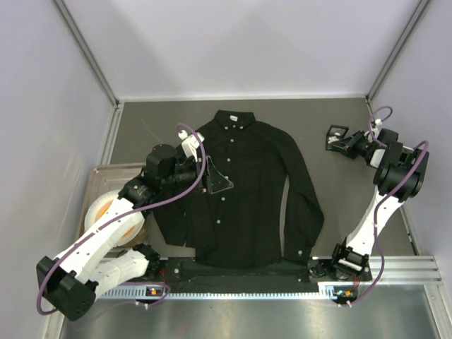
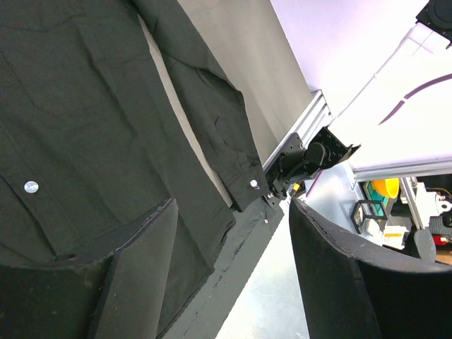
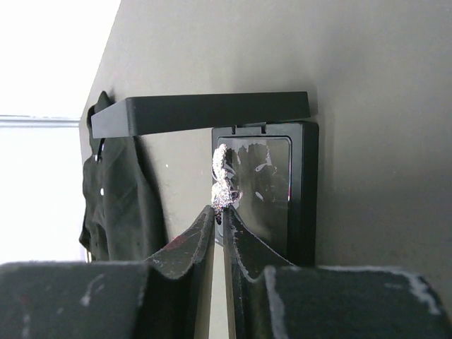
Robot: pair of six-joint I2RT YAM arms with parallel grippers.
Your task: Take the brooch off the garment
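Brooch [image 3: 222,176] is already off the garment [image 1: 247,191]. It is now at the far right of the table [image 1: 318,113], well apart from the shirt, which lies flat in the middle. The right end effector [image 3: 219,212] is almost fully closed and pinches the small white sparkling piece by its lower end only. Most of the piece stands free above the fingertips.

Just behind the ornament is a small black box [image 3: 304,198], which is open, and its lid [image 3: 201,113] stands upright along one edge. I cannot tell whether the ornament touches the inside of the box or only hangs in front of it.

I think the main danger is the thin grip. So little of the brooch is between the fingertips that a small knock against the rim or the lid could turn it or make it slip out. Then it would fall on the table beside the box. The box also looks light, so a push from the fingers may slide it or close the lid. If the fingers open too early, the piece may land outside.

The left end effector [image 2: 232,205] is partly open above the left half of the shirt and holds nothing. If it goes down, it could pull at the cloth.
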